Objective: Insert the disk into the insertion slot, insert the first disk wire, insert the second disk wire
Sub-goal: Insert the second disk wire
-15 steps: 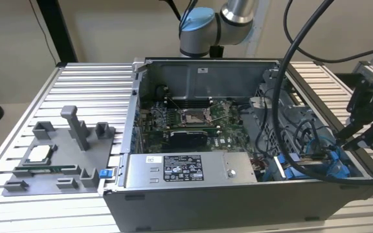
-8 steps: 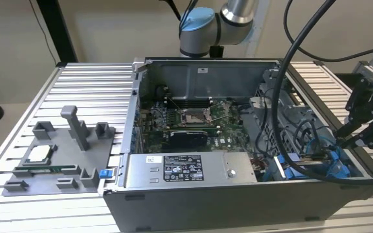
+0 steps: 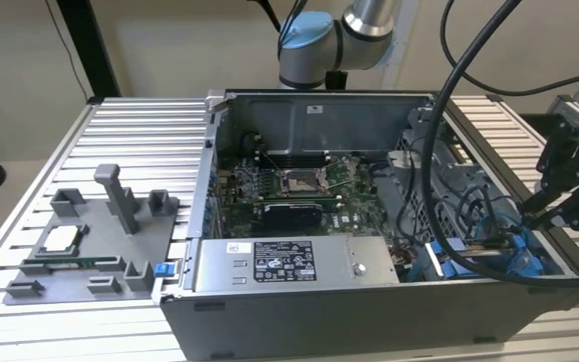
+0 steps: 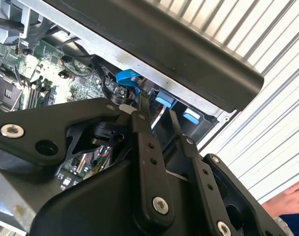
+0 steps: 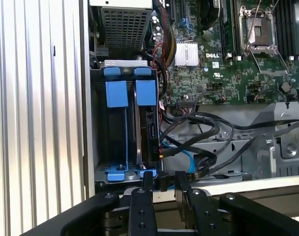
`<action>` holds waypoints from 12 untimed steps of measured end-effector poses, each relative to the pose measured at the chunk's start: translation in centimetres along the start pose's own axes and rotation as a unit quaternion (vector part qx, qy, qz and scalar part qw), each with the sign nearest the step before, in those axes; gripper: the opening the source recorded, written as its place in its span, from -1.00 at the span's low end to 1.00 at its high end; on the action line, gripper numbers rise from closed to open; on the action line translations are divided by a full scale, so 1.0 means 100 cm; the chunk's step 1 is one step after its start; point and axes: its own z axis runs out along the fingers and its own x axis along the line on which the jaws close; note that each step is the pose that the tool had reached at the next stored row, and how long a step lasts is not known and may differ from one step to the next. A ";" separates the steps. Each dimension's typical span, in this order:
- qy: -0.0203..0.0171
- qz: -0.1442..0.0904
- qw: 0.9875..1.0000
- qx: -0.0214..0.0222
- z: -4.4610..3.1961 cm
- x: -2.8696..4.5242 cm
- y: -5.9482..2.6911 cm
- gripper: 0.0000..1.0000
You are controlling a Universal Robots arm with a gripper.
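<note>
Reaching down into the corner of an open grey metal computer case [image 3: 370,317] at the exterior view's right is a black two-fingered gripper [image 3: 536,219], with thick black cables [image 3: 451,90] looping over it. In the first wrist view, the gripper's [image 5: 162,179] slim black fingers [image 5: 147,184] stand a narrow gap apart, closed on a small black wire connector [image 5: 162,181] just beside the drive bay's near end; in the second wrist view, the gripper [image 4: 158,109] points at the same corner.

A rectangular drive bay of grey metal with bright blue plastic tabs, the insertion slot [image 5: 121,128], sits in that corner against the case wall. Seated in it on edge is the disk [image 5: 148,132], a flat dark drive in a bright blue plastic frame.

Beyond lie the green motherboard [image 5: 228,69] and a tangle of black and blue wires [image 5: 198,147].

Outside the case, on the ribbed aluminium table [image 3: 129,136], rests a grey tray of pegs and holders [image 3: 88,249]. A person's hand [image 4: 289,199] shows at the second wrist view's edge.
</note>
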 end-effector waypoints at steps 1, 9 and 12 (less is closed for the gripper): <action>0.000 0.000 1.000 0.000 0.0000 0.0000 0.0000 -1.00; 0.000 0.000 1.000 0.000 0.0003 0.0001 -0.0001 -1.00; 0.000 0.000 1.000 0.000 0.0005 0.0001 0.0000 -1.00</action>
